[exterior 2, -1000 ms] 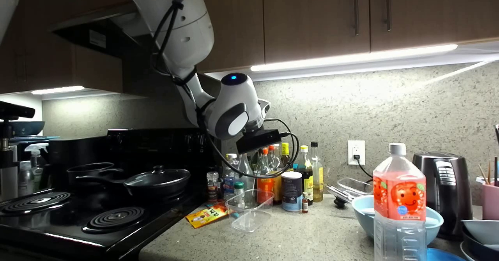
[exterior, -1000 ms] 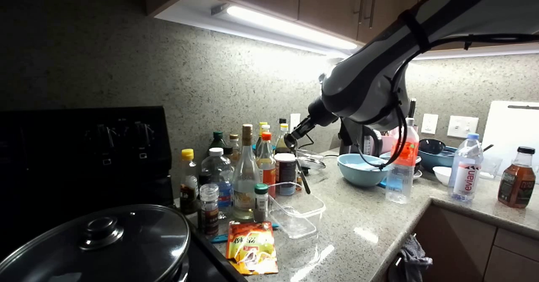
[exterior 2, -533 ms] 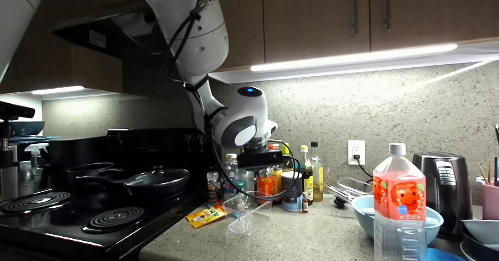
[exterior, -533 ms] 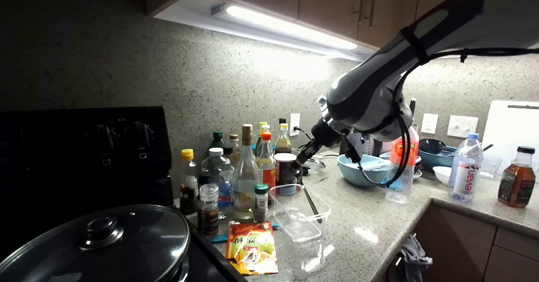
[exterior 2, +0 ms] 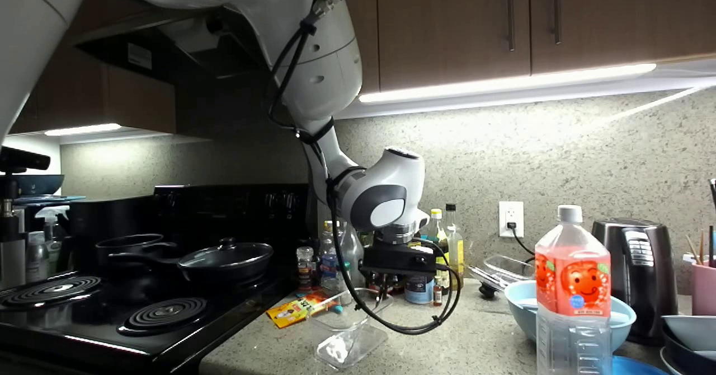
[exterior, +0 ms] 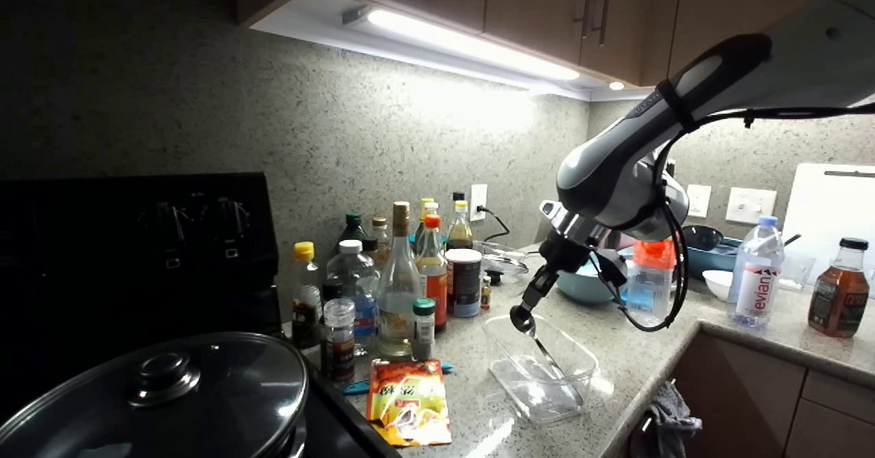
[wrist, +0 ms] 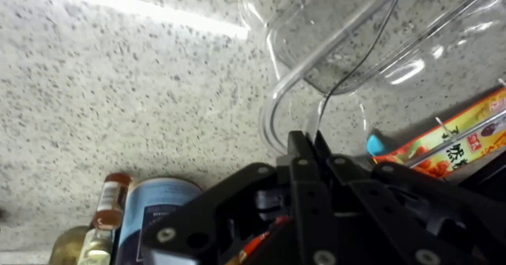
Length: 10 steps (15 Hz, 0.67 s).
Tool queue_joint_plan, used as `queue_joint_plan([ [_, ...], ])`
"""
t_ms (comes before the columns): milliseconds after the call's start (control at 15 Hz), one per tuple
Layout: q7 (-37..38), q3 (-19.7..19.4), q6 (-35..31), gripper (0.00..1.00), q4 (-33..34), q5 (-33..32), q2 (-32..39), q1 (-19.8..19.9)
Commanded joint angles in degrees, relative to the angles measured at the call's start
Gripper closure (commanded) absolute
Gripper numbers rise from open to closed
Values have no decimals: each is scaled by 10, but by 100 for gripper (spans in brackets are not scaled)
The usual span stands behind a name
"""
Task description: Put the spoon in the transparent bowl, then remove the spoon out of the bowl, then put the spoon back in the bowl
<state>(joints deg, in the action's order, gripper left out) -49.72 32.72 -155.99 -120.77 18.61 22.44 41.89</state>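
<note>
1 spoon point(exterior: 540, 345), slanted, handle pointing down into transparent bowl point(exterior: 521, 378); head end uppermost, clamped in jaws of gripper point(wrist: 310, 136).

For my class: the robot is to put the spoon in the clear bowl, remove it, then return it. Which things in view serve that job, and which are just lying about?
For the job:
spoon
clear bowl
gripper, shut on the spoon

Just lying about, among others:
packet
light blue bowl
lidded pan
Evian bottle
canister
</note>
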Motion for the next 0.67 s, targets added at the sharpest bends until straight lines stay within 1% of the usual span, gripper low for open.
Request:
queue_joint_plan([
  [0, -7, -77, 47, 99, 17, 32, -10, -53],
  [67, 4, -102, 57, 99, 24, 35, -11, -73],
  [133, -21, -107, 42, 96, 25, 49, -10, -85],
  [200, -20, -124, 48, 96, 31, 51, -9, -98],
  [267, -19, -133, 51, 96, 34, 52, -9, -105],
  [600, -17, -138, 52, 96, 35, 52, -9, -110],
])
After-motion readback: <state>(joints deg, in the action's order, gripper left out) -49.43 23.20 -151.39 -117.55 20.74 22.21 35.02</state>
